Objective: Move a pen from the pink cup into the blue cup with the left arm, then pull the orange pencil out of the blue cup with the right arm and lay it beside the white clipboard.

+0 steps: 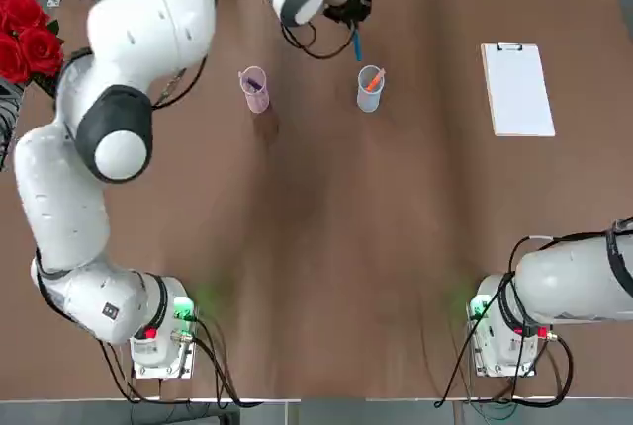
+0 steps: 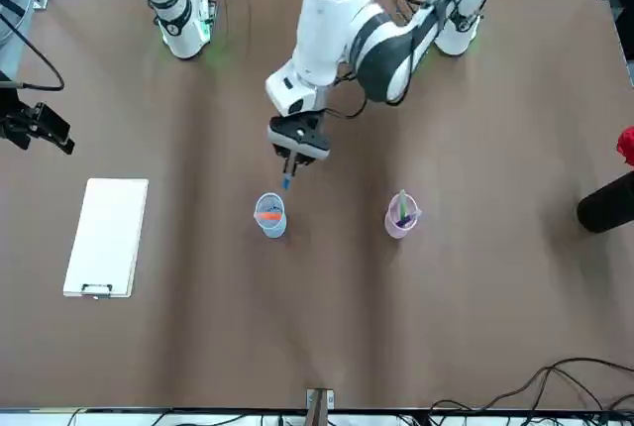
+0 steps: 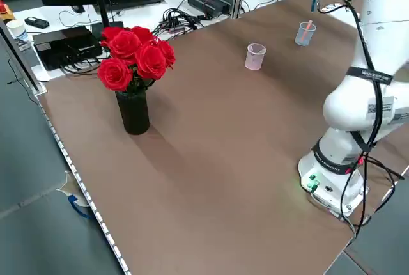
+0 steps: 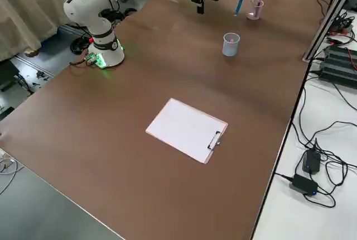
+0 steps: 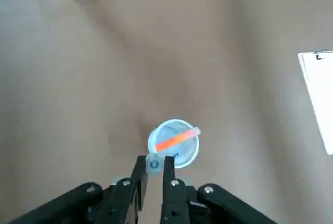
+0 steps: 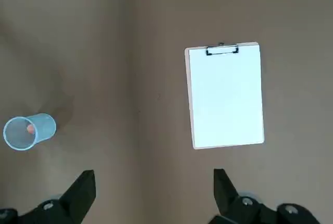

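Listing for you, with the blue cup (image 1: 370, 95) as landmark: two arms, the left's printed label too small to read. Left gripper (image 2: 294, 160), near the cup: fingers closed on one blue pen (image 2: 286, 181). Right gripper (image 6: 154, 175), off to the cup's right: fingers open, nothing between; you find its arm cut off overhead. One white clipboard (image 1: 518, 90), right of the cup. One vase (image 3: 133, 111) of red roses, well left. One pink cup (image 1: 254, 95), left, holding a purple pen (image 1: 254, 83); its other contents are unclear. One orange pencil (image 1: 376, 79), inside the blue cup, lower end hidden.
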Controlling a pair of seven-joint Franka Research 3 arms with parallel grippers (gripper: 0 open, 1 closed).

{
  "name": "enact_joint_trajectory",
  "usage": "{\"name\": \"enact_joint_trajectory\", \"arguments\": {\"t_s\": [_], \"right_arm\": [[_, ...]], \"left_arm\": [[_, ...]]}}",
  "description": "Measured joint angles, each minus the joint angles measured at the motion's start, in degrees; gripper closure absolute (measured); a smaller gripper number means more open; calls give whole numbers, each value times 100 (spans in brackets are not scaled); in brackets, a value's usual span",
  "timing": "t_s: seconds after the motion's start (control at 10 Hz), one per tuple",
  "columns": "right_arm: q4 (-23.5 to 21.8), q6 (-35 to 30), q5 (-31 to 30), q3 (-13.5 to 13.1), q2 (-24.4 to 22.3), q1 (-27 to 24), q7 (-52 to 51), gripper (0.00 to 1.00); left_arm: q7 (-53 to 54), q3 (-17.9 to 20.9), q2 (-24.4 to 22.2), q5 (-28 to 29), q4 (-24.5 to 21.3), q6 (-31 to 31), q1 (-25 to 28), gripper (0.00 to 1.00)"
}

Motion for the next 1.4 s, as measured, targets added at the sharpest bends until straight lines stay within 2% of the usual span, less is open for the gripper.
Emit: {"name": "enact_joint_trajectory", "arguments": {"t_s": [0.1,0.2,0.3,0.6,1.3,1.4], "right_arm": [[-1,-2,0,3,0,0,0,0],[-1,-4,0,4,0,1,0,0],[-1,-6,0,7,0,1,0,0],[-1,-6,0,12,0,1,0,0],[0,-7,0,16,0,1,0,0],[0,-7,0,17,0,1,0,0]], "left_arm": [[-92,544,162,-1,110,84,-482,84],[-206,911,303,-1,176,202,-835,84],[-313,1042,413,-1,223,330,-997,84],[-395,1080,619,-1,442,465,-1009,84],[-407,1082,1007,-1,454,556,-1087,83],[-407,1082,1031,-1,455,557,-1108,72]]}}
